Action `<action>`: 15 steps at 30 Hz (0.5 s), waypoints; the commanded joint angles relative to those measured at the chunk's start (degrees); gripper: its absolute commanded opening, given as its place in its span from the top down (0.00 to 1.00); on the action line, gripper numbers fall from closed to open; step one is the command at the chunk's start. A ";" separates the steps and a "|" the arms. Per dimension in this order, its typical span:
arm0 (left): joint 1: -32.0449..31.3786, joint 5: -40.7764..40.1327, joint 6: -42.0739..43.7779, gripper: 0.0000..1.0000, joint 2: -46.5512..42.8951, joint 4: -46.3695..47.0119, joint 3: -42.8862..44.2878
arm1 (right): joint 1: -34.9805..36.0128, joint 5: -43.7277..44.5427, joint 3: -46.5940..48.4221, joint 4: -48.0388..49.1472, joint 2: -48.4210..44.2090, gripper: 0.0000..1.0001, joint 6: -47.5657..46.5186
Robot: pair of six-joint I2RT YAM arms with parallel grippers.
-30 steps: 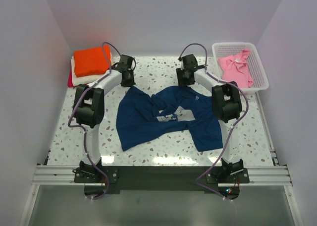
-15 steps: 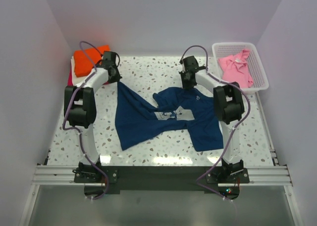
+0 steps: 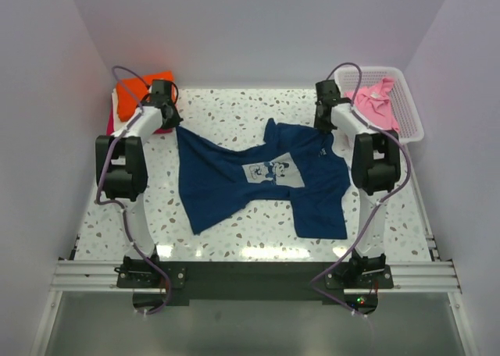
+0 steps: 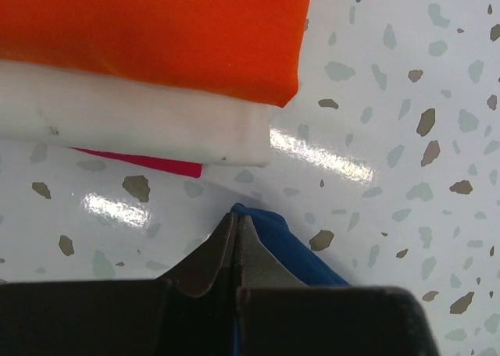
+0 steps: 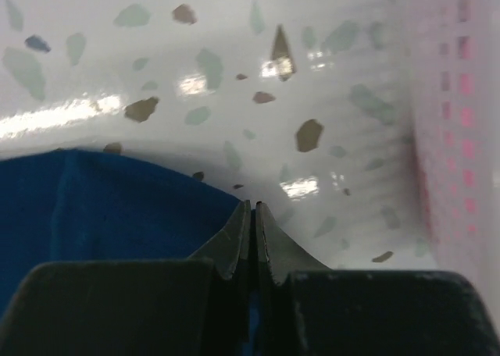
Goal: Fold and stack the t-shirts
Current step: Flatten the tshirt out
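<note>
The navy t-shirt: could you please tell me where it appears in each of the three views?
Top external: the navy t-shirt lies spread across the middle of the table.
Left wrist: only a corner of it shows, at bottom centre.
Right wrist: it fills the lower left.
Shared landmark: the speckled table surface, seen in all three.

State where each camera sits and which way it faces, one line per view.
Top external: above and behind the bases, looking down at the table; both arms show, navy t-shirt between them.
Left wrist: on the left arm, looking down past its shut jaws at the shirt's corner and the folded stack.
Right wrist: on the right arm, looking down past its shut jaws at the shirt's edge and the basket.
Shared: all three show the navy t-shirt.
</note>
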 commanded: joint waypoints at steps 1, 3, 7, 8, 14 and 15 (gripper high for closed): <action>0.44 -0.72 -0.89 1.00 -1.65 3.05 1.90 | -1.64 3.96 0.77 0.75 -4.42 1.00 4.54; 0.61 -0.63 -0.89 1.00 -1.56 3.13 1.99 | -2.08 4.76 -0.02 1.62 -4.68 1.00 5.08; 1.14 -0.55 -0.89 1.00 -1.38 3.13 2.17 | -3.93 3.71 -1.00 2.33 -4.95 1.00 7.88; 1.40 -0.37 -0.89 1.00 -1.30 3.22 2.25 | -4.63 3.70 -1.00 2.33 -4.69 1.00 8.41; 1.49 2.70 0.34 1.00 0.81 2.35 5.32 | -6.04 1.59 3.22 1.81 -0.65 0.98 9.30; 1.49 3.05 0.34 1.00 1.25 2.17 6.20 | -6.30 0.98 3.83 2.07 -0.03 0.98 9.73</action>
